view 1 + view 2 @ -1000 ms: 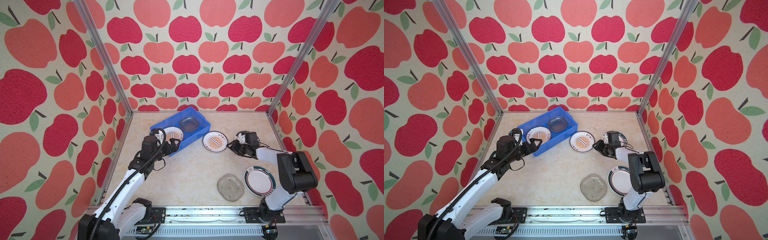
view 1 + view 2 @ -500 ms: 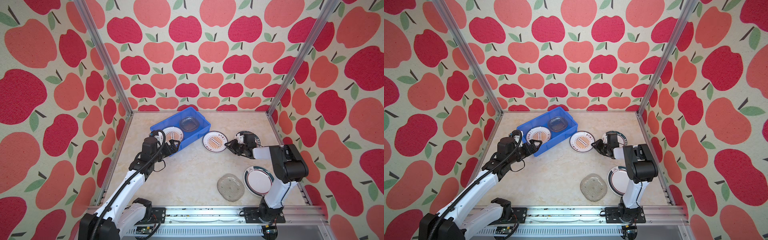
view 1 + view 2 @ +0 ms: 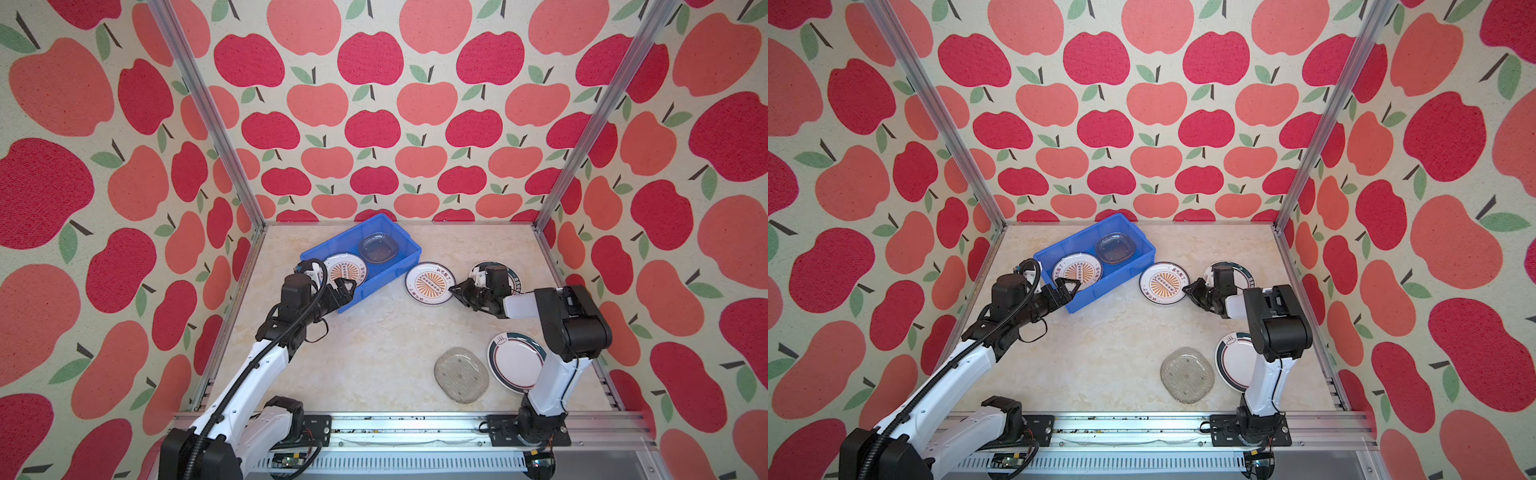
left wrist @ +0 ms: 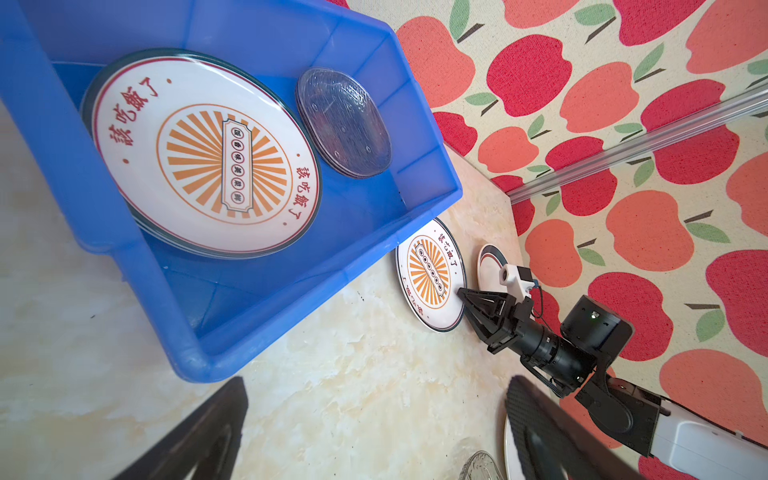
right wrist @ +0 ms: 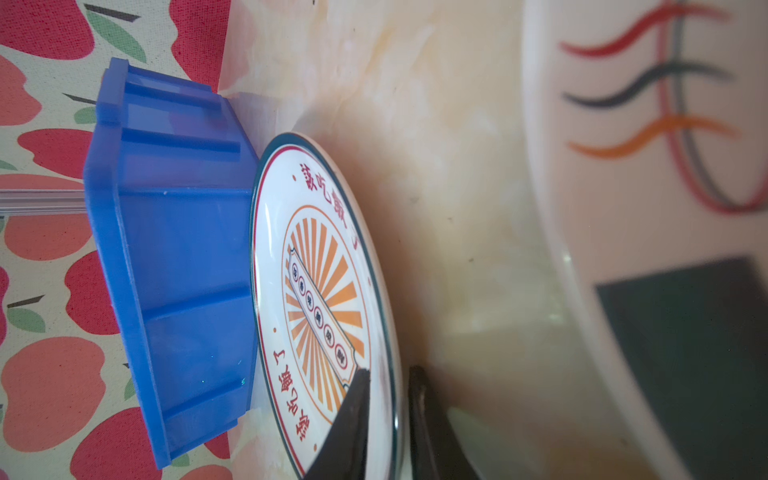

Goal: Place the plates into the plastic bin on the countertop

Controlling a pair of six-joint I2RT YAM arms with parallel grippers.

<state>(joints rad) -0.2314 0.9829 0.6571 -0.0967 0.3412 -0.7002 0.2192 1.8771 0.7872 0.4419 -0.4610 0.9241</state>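
Though askew, bin (image 3: 380, 284) with sunburst plate (image 3: 345, 272)

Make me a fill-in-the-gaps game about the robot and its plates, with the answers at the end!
1. The plastic bin is coloured ____.
2. The right gripper has its jaws either side of the rim of the sunburst plate, which lies just outside the ____.
3. The clear glass plate on the countertop lies beside a round plate with a dark ____ rim.
4. The left gripper is ____ and holds nothing.

Missing words: blue, bin, green, open.
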